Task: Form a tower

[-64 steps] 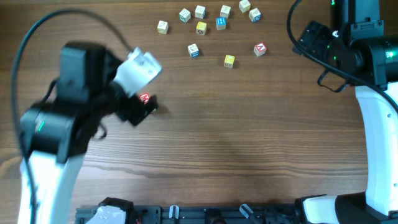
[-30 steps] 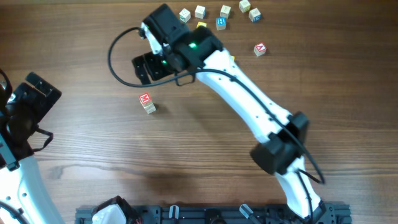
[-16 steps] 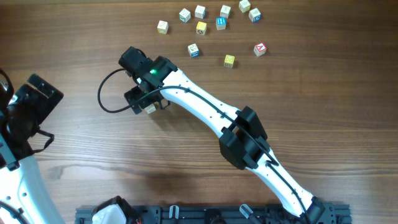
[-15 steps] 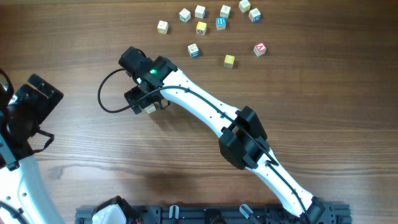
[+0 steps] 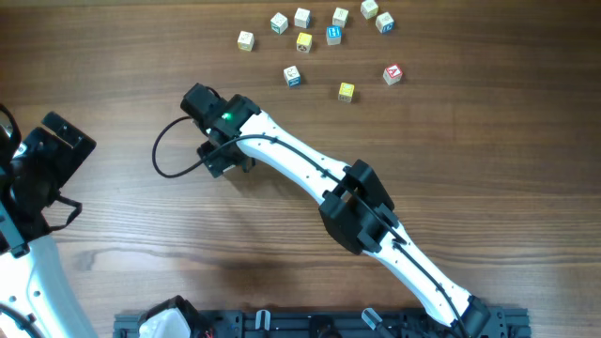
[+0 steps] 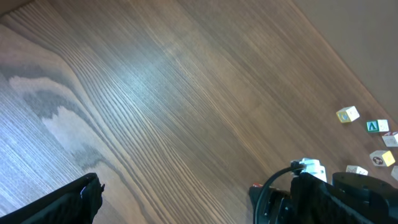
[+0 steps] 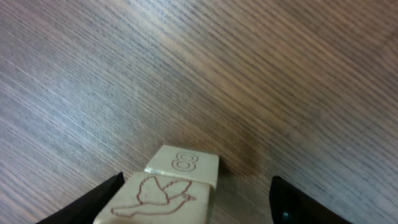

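overhead: left gripper at the far left edge of the table, jaws spread wide, nothing between them. well apart to its right, right gripper points down at the wood, left of centre. its arm runs off toward the lower right corner. tower hidden under that gripper in this view. loose cubes scattered along the top edge, right of centre, well apart from the gripper. red-and-white cube is the rightmost of the lower ones.

left wrist: mostly bare wood. right gripper's black body and cable at lower right, a few loose cubes at the right edge.

right wrist: tower stands between the fingers, low in frame. finger at frame left is touching or just beside it, cannot tell which. finger at frame right is apart from it, bare wood in the gap. jaws open around tower, not clamped. two pale faces show: one with a red bird outline, one marked 8 just beyond.
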Robot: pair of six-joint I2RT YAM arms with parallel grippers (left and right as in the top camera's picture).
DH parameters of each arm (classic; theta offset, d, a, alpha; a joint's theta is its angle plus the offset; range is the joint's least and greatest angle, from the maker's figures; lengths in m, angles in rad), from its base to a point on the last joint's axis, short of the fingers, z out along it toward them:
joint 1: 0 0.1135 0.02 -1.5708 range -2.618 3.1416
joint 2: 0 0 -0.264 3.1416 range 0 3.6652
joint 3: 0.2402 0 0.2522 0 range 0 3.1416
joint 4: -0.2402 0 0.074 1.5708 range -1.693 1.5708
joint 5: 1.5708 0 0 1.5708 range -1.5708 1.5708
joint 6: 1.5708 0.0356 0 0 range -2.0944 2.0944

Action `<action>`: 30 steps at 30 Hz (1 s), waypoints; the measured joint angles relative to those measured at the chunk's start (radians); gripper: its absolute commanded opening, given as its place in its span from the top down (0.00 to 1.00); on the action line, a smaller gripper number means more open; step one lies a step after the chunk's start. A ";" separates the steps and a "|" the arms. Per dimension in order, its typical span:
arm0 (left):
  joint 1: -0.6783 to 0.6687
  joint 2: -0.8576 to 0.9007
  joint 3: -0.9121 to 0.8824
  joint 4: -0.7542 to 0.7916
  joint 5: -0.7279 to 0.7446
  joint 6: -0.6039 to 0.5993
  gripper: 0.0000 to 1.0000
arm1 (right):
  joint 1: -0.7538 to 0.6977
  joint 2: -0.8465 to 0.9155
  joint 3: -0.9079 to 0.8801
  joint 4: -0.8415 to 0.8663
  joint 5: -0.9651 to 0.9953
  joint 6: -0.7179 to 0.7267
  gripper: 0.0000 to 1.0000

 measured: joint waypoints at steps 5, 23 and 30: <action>0.000 0.000 0.000 -0.002 0.000 0.000 0.00 | 0.000 0.000 0.000 -0.007 0.001 -0.002 0.43; 0.000 0.000 0.000 -0.003 0.000 0.000 0.00 | 0.010 -0.012 0.006 -0.059 0.049 -0.052 0.01; 0.000 0.000 0.000 -0.003 0.000 0.000 0.00 | 0.010 -0.134 0.006 -0.061 0.037 -0.051 0.05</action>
